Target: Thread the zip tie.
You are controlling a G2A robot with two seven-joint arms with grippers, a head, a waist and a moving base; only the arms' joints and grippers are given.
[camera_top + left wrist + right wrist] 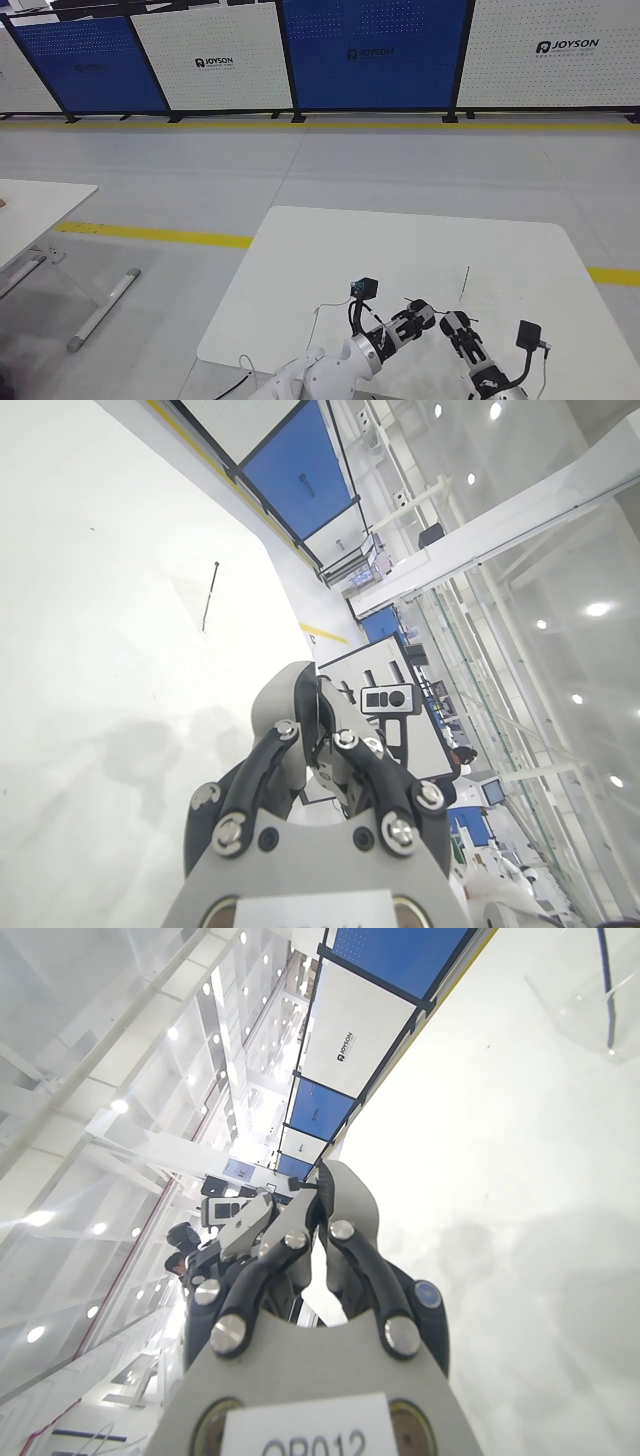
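- Currently the right gripper (320, 1188) is pinched tight on the zip tie (294, 1184) — the black head sticks out sideways just past its fingertips, toward the other arm.
- Left gripper (316, 690) is also clamped narrow, with a thin strap edge-on between its pads. It looks like the tail of the same tie, but I cannot tell for sure.
- Both sit tip to tip, almost touching, above the worktop (400, 240) and close in to the robot.
- Key relation: head and tail lie just beside each other in the gap between the two grippers. The strap seems to run across the left gripper's fingers, and the head points across the right gripper's fingers. The tail likely needs lining up with the head's slot. The slot is too small to make out.
- Judgement: not threaded yet, this is the alignment step, and the left side looks like the end to feed.
- Second zip tie (465, 283) lies flat ahead of the right gripper, well apart, with its long axis pointing away from it — right arm is nearer. Possibly a clear sheet (565, 988) under it.
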